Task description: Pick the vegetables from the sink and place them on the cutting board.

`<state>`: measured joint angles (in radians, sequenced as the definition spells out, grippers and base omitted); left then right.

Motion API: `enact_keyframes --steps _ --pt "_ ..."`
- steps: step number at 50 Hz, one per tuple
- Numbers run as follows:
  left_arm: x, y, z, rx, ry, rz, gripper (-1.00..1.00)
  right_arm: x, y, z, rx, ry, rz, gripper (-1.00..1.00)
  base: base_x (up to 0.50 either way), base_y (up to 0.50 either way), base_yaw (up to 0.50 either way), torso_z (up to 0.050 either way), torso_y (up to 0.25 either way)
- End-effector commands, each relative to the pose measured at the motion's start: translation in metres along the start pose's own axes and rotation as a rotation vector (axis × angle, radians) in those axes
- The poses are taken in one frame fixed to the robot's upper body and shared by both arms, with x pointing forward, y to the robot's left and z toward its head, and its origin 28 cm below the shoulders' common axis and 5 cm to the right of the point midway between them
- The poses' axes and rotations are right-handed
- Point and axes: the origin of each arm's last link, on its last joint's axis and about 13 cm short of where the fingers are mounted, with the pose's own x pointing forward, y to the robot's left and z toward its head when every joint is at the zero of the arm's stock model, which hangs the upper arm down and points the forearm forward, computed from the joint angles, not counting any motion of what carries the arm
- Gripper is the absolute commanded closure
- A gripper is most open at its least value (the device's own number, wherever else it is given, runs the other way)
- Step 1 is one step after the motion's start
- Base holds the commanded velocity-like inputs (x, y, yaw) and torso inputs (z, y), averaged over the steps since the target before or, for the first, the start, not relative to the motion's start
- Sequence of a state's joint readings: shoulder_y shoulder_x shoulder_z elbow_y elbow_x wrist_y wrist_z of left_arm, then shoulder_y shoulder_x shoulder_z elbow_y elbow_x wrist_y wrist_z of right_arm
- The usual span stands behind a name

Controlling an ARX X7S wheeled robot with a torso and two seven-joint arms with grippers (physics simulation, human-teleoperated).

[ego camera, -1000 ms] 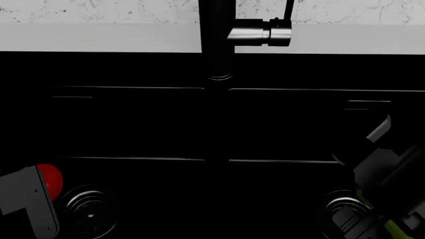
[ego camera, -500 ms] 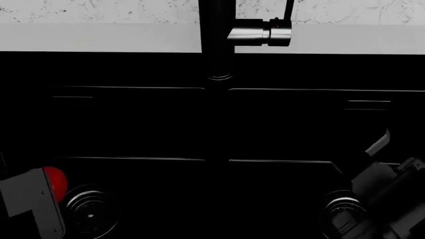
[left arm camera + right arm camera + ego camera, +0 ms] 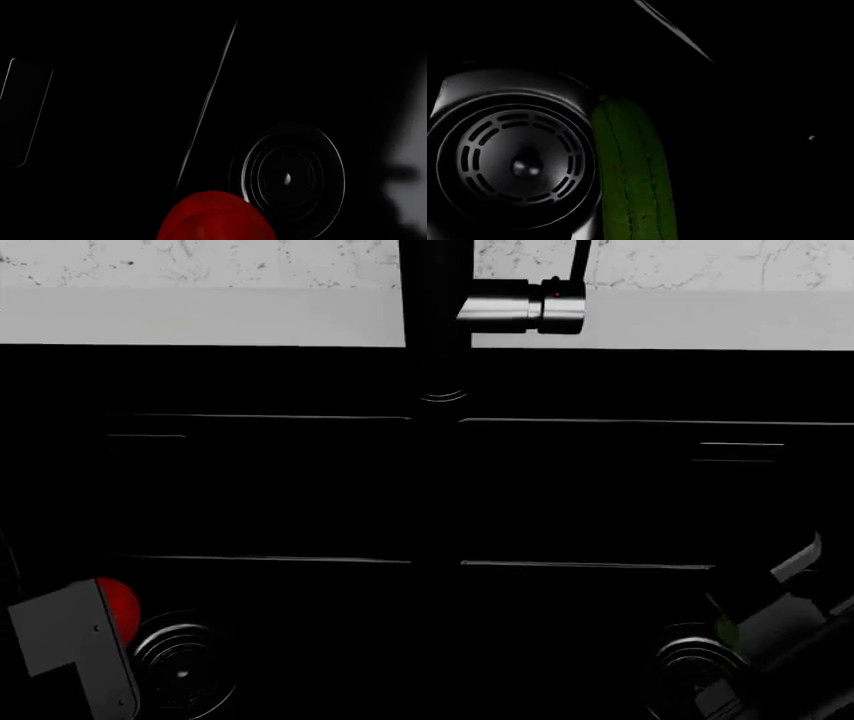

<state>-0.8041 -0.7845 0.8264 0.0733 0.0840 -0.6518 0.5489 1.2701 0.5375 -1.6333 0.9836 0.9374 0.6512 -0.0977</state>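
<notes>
Vegetables, two items, both low in the large black double-basin sink [image 3: 267, 490]; landmark throughout is the tall black faucet [image 3: 438, 320] at the sink's centre back.

Item 1: round glossy red tomato [image 3: 118, 602], nearest the robot, in the basin on the robot's left of the faucet, just beside that basin's round metal drain [image 3: 178, 665]. The left gripper's grey body [image 3: 74, 645] sits against it; the left wrist view shows the tomato [image 3: 217, 217] close under the camera, but neither view shows the fingers, so opening and hold cannot be told.

Item 2: ridged elongated green cucumber [image 3: 632, 175], in the basin on the faucet's other side, lying alongside the second round drain [image 3: 517, 160]. The right gripper [image 3: 767, 625] hangs over it; fingers unseen, state cannot be told.

Cutting board: not in view.

Handling, as judged: confirm a firm hold on each item, lift straight up clear of the basin's front wall and the faucet, then swing toward the board.
</notes>
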Motion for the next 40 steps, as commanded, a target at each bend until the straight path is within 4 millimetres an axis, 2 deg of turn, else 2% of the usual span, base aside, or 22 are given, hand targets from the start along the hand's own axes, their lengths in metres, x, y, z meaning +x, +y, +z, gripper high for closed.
enact_keyframes --steps 1,13,14,28,29,34,40 --pt "-0.001 0.002 0.002 -0.022 0.011 0.018 1.0 0.02 0.008 -0.007 -0.039 0.002 -0.005 -1.0 0.05 0.0 0.01 -0.013 -0.018" --pt "0.003 -0.002 0.002 -0.027 0.021 0.012 1.0 0.026 0.014 -0.023 -0.028 0.044 0.003 -1.0 0.05 0.0 0.01 -0.014 -0.018" --pt "0.003 -0.002 0.002 -0.03 0.021 0.012 1.0 0.026 0.014 -0.023 -0.035 0.049 0.007 1.0 0.05 0.0 0.01 -0.014 -0.018" --pt "0.007 -0.006 -0.003 -0.095 -0.03 -0.016 1.0 0.02 0.009 -0.021 -0.054 0.054 0.008 1.0 0.05 0.0 0.01 -0.011 -0.013" --pt "0.006 -0.005 -0.002 -0.121 -0.066 -0.017 1.0 0.013 0.004 -0.024 -0.053 0.066 -0.001 1.0 0.05 0.0 0.01 -0.01 -0.013" --pt "0.0 -0.009 -0.001 -0.096 -0.148 0.004 1.0 -0.038 -0.003 -0.007 -0.125 -0.074 -0.02 1.0 0.04 0.0 0.0 0.0 -0.002" --pt "-0.002 -0.017 -0.001 -0.153 -0.177 -0.033 1.0 -0.081 -0.001 -0.016 -0.145 -0.122 -0.012 1.0 0.04 0.0 0.0 0.0 0.125"
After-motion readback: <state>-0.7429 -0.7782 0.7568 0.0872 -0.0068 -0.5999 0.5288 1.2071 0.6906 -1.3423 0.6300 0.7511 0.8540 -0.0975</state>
